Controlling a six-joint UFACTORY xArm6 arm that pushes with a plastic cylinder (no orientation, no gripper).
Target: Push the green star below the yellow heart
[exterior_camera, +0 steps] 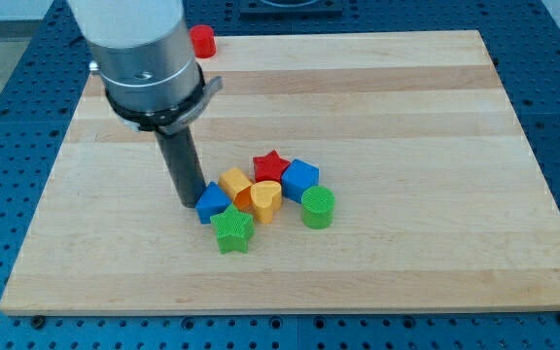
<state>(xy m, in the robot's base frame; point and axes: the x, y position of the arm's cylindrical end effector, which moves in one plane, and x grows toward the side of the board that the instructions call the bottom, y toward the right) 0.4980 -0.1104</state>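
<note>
The green star (232, 229) lies on the wooden board (406, 97), at the lower left of a tight cluster of blocks. The yellow heart (267, 199) sits just up and to the right of it, close to touching. My tip (189, 202) rests on the board at the cluster's left side, right beside the blue triangular block (211, 201) and up-left of the green star. The rod rises from there into the grey arm body at the view's top left.
An orange hexagonal block (234, 183), a red star (271, 164), a blue cube (299, 178) and a green cylinder (318, 207) pack around the heart. A red cylinder (202, 40) sits at the board's top edge.
</note>
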